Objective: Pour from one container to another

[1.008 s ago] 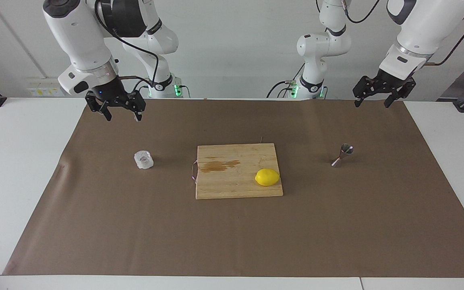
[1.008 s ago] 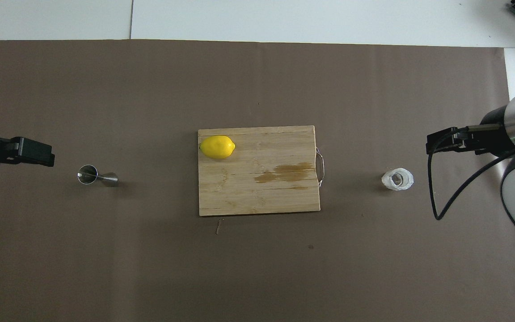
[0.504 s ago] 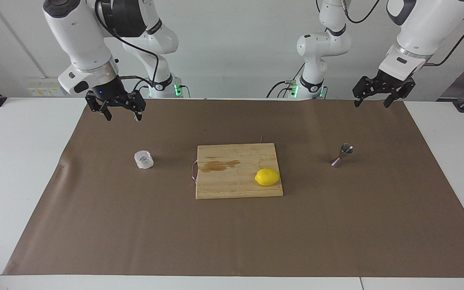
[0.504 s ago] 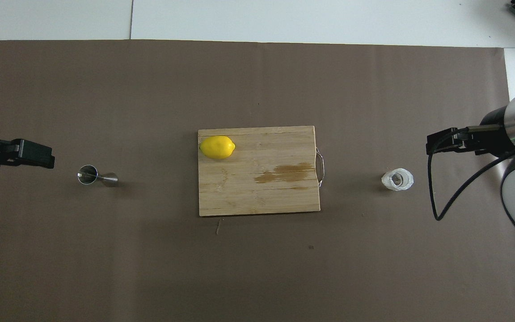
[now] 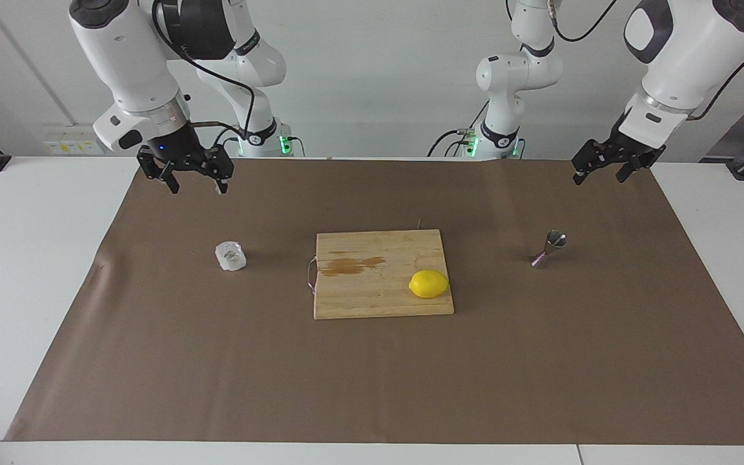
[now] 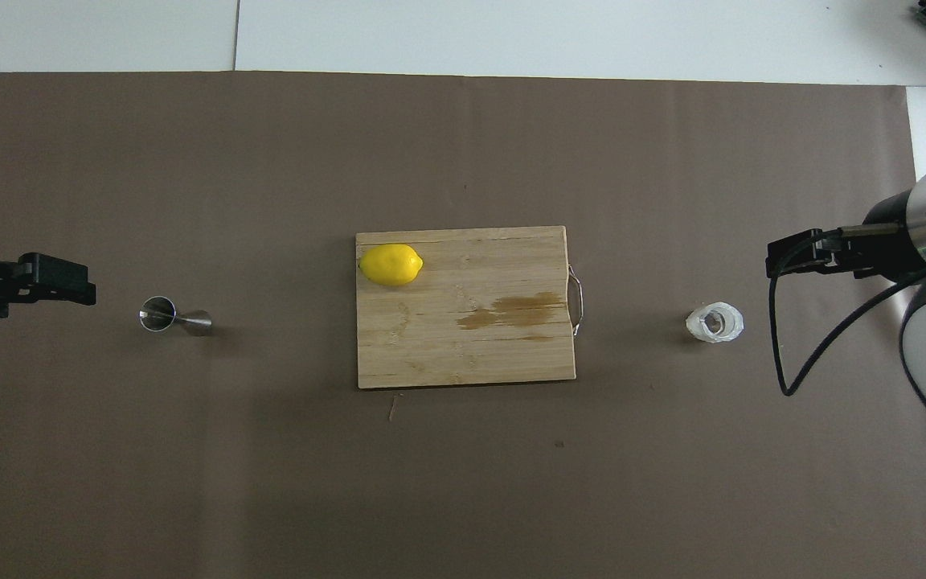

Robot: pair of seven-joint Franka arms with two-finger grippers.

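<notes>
On the surface [image 5: 36,271] a mat [image 5: 372,387] carries a board [image 5: 382,297] at its middle, with a lemon [image 5: 428,284] on it. The glass [image 5: 230,256] stands toward the right arm's end, the jigger [image 5: 548,248] toward the left arm's. Both the right gripper [image 5: 194,183] and left gripper [image 5: 599,173] hang wide and empty over opposite ends of the mat. To do the step well, the right gripper should descend straddling the glass, grip its walls low, and keep it upright.
</notes>
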